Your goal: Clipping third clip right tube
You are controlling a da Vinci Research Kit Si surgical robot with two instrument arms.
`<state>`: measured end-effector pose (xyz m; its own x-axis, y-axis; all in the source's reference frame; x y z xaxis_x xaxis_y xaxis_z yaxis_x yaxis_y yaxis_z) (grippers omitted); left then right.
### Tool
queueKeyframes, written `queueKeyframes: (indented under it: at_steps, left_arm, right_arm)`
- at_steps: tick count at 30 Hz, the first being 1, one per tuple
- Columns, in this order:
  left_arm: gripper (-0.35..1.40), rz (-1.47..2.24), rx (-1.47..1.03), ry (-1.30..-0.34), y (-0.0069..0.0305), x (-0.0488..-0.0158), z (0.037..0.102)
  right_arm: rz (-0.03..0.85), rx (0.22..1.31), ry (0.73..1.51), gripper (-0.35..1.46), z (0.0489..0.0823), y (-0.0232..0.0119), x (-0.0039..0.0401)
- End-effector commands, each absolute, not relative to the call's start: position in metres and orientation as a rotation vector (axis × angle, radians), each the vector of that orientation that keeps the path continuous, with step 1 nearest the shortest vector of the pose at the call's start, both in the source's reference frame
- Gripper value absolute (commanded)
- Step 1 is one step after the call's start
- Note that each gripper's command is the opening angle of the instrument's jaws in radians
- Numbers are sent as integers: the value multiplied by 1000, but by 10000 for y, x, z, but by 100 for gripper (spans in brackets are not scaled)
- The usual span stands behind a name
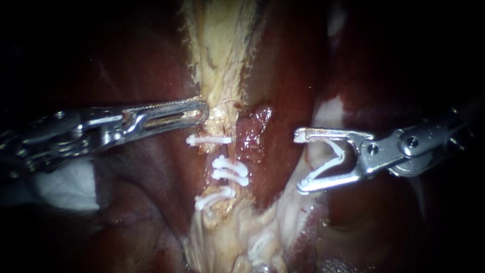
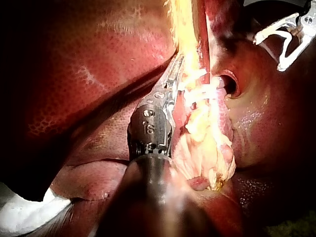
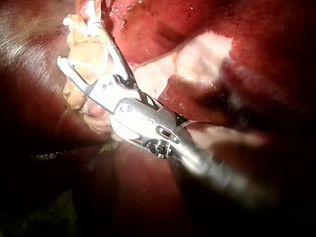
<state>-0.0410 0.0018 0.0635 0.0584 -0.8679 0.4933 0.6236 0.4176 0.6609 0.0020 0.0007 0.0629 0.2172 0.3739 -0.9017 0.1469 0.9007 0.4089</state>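
Several white plastic clips point(image 1: 230, 169) already cross the pale yellowish strand of tissue point(image 1: 217, 60) that runs down between the dark red liver lobes point(image 1: 288, 65). My left instrument point(image 1: 203, 110) has its long toothed jaws pressed together on the strand's edge just above the clips. It is probably there to keep the strand taut and in view. My right instrument point(image 1: 299, 162) stands well apart to the side, jaws spread yet cradling an open white V-shaped clip point(image 1: 331, 159) — on no tube yet. I cannot tell which tube is the right one.

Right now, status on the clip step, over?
Left instrument jaws shut on pale strand. Right instrument holds open clip, short of the strand. Placed clips on strand. Nothing between.
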Motion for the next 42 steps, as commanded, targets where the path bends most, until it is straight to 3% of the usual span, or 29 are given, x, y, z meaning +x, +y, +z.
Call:
queueKeyframes:
  at_steps: [1,7,22,33,42]
  left_arm:
    - [-35,-1156,303,-987,18,-410,634]
    - [-35,-1155,308,-993,20,-404,628]
    - [-35,-1178,294,-1040,27,-345,572]
    - [-35,-1189,285,-1057,12,-345,539]
    - [-35,-1186,288,-1065,6,-348,530]
  right_arm:
    - [164,458,1357,60,629,7,21]
    - [189,485,1351,60,630,4,21]
    - [285,612,1293,60,664,-19,66]
    - [385,665,1258,60,681,-1,103]
    - [405,680,1257,60,700,19,144]
